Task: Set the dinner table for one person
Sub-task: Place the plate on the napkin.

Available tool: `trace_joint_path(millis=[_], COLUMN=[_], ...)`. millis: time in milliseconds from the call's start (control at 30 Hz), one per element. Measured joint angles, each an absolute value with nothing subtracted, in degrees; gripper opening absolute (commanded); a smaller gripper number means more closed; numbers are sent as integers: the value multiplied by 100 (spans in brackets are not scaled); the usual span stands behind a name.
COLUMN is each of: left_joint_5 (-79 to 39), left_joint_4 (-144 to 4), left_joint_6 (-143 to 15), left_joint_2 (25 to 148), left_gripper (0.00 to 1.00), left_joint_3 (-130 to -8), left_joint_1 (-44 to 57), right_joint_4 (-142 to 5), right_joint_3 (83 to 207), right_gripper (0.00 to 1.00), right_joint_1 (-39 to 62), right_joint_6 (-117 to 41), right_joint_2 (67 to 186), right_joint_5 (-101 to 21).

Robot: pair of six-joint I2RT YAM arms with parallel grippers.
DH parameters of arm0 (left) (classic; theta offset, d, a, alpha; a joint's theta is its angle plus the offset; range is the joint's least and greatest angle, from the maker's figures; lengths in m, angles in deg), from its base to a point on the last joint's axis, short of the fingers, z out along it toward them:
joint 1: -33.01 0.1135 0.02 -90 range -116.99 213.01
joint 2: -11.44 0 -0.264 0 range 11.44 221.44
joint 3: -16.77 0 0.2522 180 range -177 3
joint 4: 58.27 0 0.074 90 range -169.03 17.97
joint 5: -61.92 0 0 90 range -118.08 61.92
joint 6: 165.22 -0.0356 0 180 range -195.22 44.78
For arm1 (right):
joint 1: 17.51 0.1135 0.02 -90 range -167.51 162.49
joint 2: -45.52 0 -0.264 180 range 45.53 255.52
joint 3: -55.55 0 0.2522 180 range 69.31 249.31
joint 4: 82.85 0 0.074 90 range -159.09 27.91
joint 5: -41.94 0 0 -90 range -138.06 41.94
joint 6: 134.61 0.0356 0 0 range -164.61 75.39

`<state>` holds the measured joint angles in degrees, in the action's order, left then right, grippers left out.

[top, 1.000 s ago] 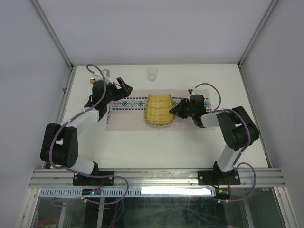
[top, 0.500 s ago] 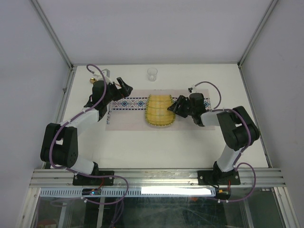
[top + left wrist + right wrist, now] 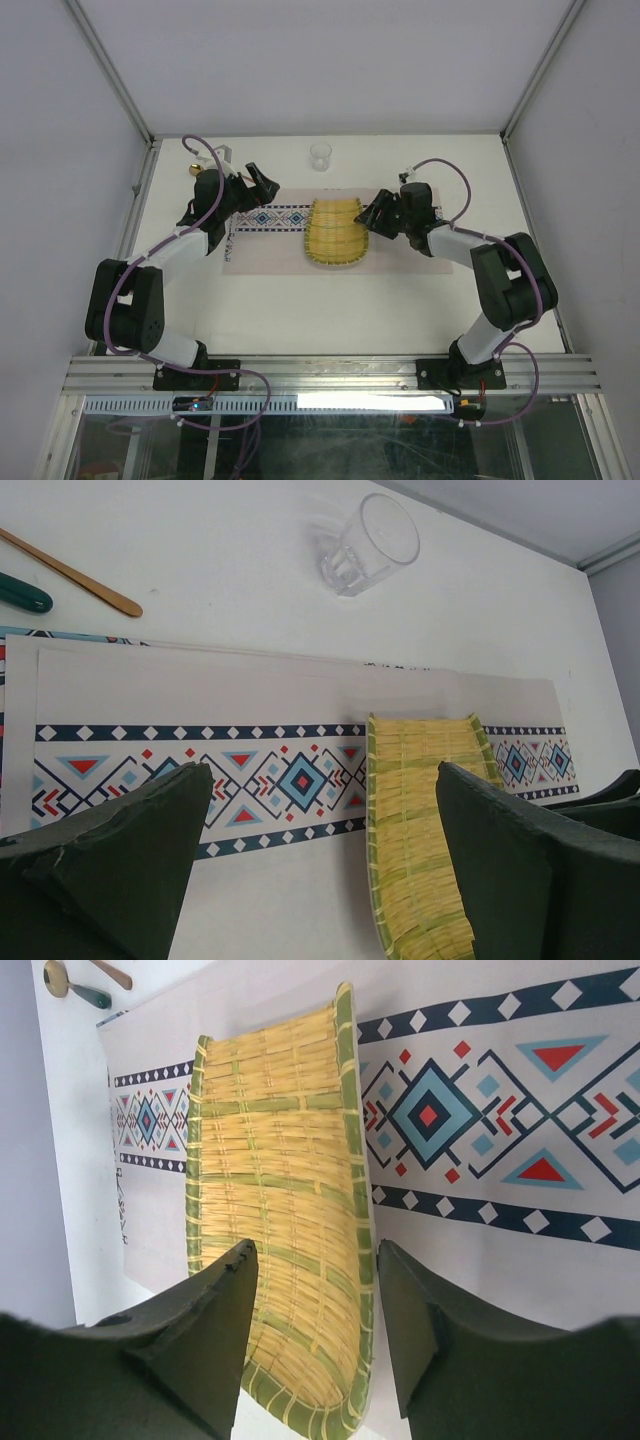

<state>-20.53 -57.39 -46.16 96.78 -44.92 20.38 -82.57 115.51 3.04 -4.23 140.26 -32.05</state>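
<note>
The long pale cloth placemat with a patterned band [image 3: 262,248] lies across the matte white rectangular tabletop [image 3: 300,310], with the yellow woven bamboo tray [image 3: 336,232] on its middle. The clear glass tumbler [image 3: 320,156] stands behind, and the thin wooden stick [image 3: 75,575] lies behind its left end.

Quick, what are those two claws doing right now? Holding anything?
The left gripper: open, holding nothing.
The right gripper: open at the edge of the woven tray, not gripping it.

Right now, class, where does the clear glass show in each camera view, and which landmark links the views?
Top view: the glass is upper middle, beyond the placemat.
Left wrist: the glass is top middle, beyond the placemat.
Right wrist: not in it.
Shared landmark: the yellow woven tray on the placemat, seen in all three.
</note>
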Motion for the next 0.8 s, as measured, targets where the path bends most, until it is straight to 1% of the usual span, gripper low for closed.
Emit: trace_joint_path(millis=[267, 467, 500, 533, 633, 800], left_joint_5=[-2059, -2066, -2079, -2116, -2284, -2678], left_joint_4=[-5739, -5739, -5739, -5742, -5748, -5881], left_joint_6=[-4616, -4616, -4616, -4621, -4632, -4717], left_joint_2=[9678, 9678, 9678, 9678, 9678, 9678], left_gripper=[99, 99, 99, 99, 99, 99], left_joint_3=[-4494, -4494, -4494, -4494, -4494, -4494], left_joint_1=[2038, 2038, 2038, 2038, 2038, 2045], right_joint_4=[-7538, -7291, -7247, -7212, -7048, -6659], right_joint_3=[11881, 11988, 11988, 11988, 12019, 12464], right_gripper=[54, 54, 56, 64, 65, 66], right_joint_1=[300, 300, 300, 300, 302, 304], right_joint_6=[-430, -432, -430, -432, -845, -1715], right_joint_2=[13827, 13758, 13749, 13736, 13672, 13633], right_joint_5=[-3240, -3240, -3240, -3240, -3522, -3933])
